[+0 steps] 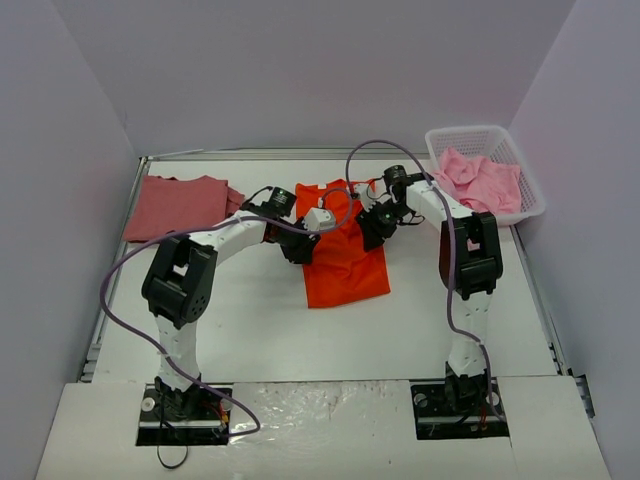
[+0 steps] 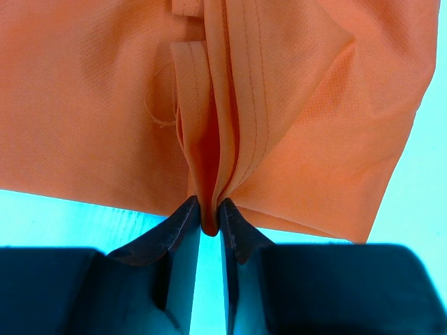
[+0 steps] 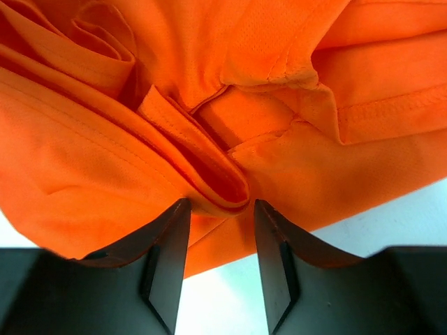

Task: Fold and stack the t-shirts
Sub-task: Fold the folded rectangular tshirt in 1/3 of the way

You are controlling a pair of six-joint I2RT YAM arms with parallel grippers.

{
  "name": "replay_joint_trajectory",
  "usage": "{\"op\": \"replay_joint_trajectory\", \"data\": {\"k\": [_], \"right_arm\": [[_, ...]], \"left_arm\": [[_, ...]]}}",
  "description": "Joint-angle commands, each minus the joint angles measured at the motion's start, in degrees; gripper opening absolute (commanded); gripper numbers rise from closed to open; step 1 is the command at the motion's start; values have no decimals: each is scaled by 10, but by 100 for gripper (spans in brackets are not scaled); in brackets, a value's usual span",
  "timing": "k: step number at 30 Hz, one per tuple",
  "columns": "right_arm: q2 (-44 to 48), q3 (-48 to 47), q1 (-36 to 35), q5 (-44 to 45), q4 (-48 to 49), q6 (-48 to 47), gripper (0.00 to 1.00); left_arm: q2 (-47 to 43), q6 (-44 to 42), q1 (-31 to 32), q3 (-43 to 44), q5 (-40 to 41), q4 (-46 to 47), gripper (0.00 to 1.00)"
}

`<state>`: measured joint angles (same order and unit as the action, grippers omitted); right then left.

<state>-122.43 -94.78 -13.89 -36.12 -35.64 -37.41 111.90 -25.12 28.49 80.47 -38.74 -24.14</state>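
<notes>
Nearest the arm bases, the white table (image 1: 330, 340) lies bare up to the lower hem of the orange-red t-shirt (image 1: 345, 270), which is spread mid-table, smooth below and bunched at its far end. There the left gripper (image 2: 209, 209) is pinched tight on a gathered ridge of hems and seams. The right gripper (image 3: 221, 206) stands with its jaws apart, a loose fold lying between them unclamped. Further back, the rose-red t-shirt (image 1: 180, 205) lies flat at the far left, and the pink t-shirts (image 1: 480, 180) are heaped in the basket (image 1: 500, 135) at the far right.

The risk is a lopsided pull: if the left arm moves while the right side hangs loose, the cloth would likely skew or drag across the table — and the pinched layers may slip out one by one, spoiling the fold.
</notes>
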Motion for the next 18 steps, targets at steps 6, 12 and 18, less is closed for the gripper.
{"op": "replay_joint_trajectory", "data": {"k": [6, 12, 18], "right_arm": [[-20, -17, -2, -4, -35, -7, 29], [-9, -16, -3, 1, -34, -6, 7], [17, -14, -1, 14, -34, -4, 2]], "left_arm": [[-21, -12, 3, 28, -6, -13, 16], [-23, -12, 3, 28, -5, -13, 15], [-37, -11, 3, 35, -6, -20, 15]]}}
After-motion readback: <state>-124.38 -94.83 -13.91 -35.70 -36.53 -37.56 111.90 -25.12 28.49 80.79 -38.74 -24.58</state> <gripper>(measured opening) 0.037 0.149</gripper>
